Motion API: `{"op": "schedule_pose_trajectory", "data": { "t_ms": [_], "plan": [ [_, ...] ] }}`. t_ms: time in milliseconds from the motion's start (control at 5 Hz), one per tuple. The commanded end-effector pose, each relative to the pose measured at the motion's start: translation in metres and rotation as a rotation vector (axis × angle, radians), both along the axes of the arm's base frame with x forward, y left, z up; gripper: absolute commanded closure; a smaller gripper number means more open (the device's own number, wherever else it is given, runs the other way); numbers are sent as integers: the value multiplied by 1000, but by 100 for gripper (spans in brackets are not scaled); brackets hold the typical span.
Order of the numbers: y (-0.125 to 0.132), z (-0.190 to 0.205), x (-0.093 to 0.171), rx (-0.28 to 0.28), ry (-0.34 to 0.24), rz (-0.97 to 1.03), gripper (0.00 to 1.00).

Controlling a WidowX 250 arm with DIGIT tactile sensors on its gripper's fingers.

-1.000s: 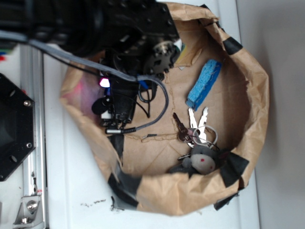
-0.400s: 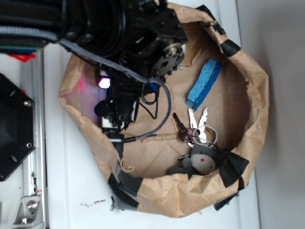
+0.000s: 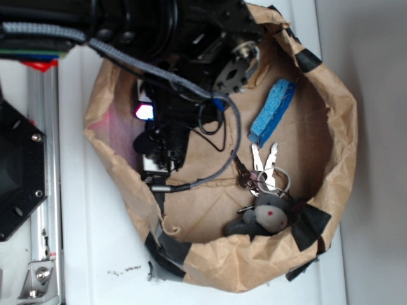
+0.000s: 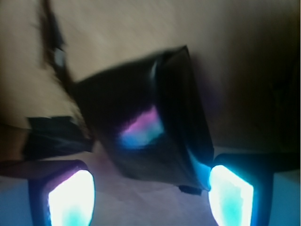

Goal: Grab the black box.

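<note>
We note the glossy, round-edged black box (image 4: 141,127) on crumpled brown paper (image 3: 318,140), jaws spread wide either side, arm shifted rightward since before.

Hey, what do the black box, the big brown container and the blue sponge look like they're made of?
Black box: probably smooth plastic with a glossy finish, since it mirrors a pink and blue glow.
Brown container: crumpled kraft paper, matte, wrinkled and folded at the rim, patched with black tape.
Blue sponge: looks like soft porous foam, matte; the texture is too small to confirm.
</note>
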State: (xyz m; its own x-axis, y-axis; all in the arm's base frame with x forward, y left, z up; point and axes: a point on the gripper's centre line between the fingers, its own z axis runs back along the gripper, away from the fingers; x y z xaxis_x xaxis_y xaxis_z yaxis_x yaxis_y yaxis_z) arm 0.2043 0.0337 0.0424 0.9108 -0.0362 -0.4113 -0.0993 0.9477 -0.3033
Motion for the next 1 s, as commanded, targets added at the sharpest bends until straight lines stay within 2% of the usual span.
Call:
{"op": "schedule_pose_trajectory", "data": {
  "t_ms": [0, 200, 600, 800],
  "plan": [
    [13, 14, 29, 12, -111, 21, 87],
    [13, 16, 37, 9, -131, 48, 100],
    [13, 16, 42, 17, -154, 45, 100],
    [14, 11, 47, 43, -190, 27, 0]
  ]
}}
